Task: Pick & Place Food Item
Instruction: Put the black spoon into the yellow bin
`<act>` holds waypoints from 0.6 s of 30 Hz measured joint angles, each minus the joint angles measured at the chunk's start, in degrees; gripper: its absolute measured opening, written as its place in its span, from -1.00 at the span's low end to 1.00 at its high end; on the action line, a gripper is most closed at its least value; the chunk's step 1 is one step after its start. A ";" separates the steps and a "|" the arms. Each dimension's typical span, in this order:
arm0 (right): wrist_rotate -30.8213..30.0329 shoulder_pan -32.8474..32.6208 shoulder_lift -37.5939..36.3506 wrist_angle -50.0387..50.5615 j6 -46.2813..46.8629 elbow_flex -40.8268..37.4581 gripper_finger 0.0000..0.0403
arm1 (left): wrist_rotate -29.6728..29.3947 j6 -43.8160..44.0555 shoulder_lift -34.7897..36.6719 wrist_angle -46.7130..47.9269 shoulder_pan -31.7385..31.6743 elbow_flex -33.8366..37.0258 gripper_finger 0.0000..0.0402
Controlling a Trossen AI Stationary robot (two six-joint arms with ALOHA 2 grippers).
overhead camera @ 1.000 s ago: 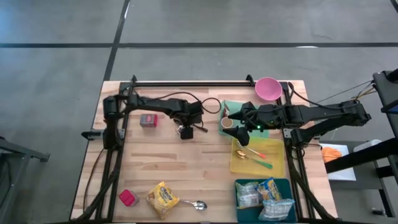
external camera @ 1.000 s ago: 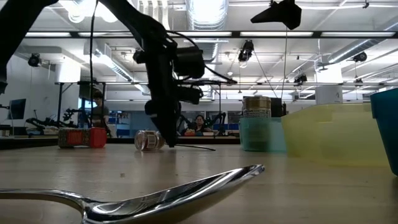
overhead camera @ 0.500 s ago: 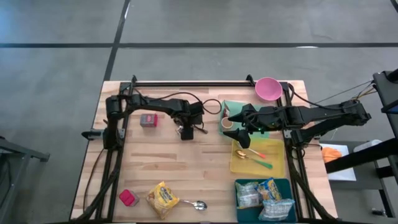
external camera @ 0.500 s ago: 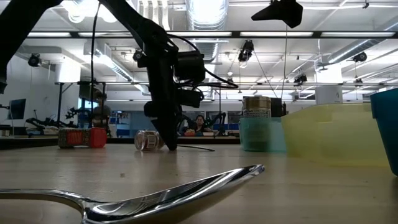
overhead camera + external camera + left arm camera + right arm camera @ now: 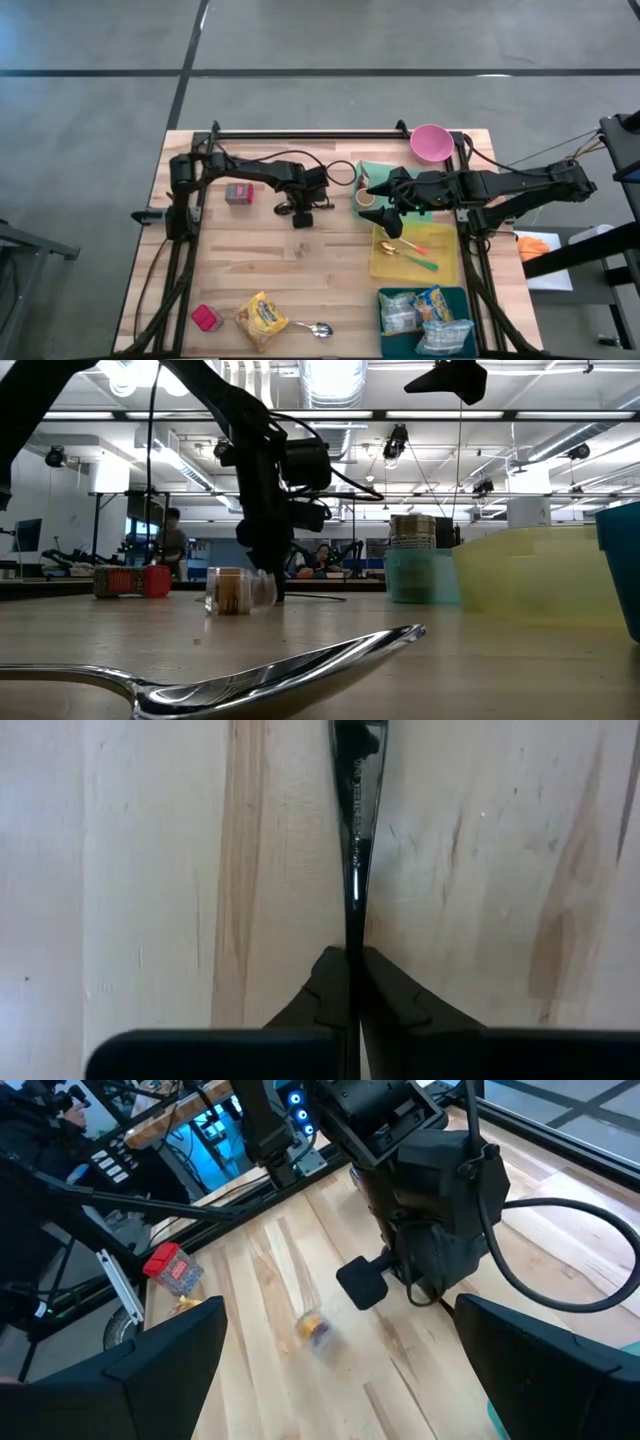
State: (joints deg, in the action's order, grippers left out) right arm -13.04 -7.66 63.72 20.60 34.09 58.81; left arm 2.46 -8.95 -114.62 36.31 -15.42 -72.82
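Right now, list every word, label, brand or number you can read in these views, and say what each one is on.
None can be read.
Small can: label blurred.
Red box: print too small.
Yellow snack bag: print too small.
Packets in the teal bin: print too small.
Left gripper, shut on a thin dark object: the object's faint embossed text is illegible.

My left gripper (image 5: 301,219) stands mid-table, a small can (image 5: 285,209) just beside it; box (image 5: 238,193) farther left; spoon (image 5: 315,328) and snack bag (image 5: 262,320) at the near edge; tray (image 5: 445,268) and bin (image 5: 385,300) right.
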 joint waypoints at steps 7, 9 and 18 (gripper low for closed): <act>0.00 0.00 0.11 0.24 -0.29 0.00 0.90 | 0.81 2.91 4.58 0.03 -0.17 0.00 -0.95; 0.02 0.00 0.10 0.44 -0.78 0.00 0.90 | 3.73 5.82 5.66 0.34 -0.04 -0.24 -0.95; 0.02 0.00 0.11 3.08 -0.84 0.00 0.90 | 15.96 16.95 8.70 -0.66 3.80 -0.24 -0.95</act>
State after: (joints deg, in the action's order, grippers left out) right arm -13.02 -7.66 63.83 23.68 33.24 58.81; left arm 18.42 8.00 -105.92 35.66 -11.62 -73.06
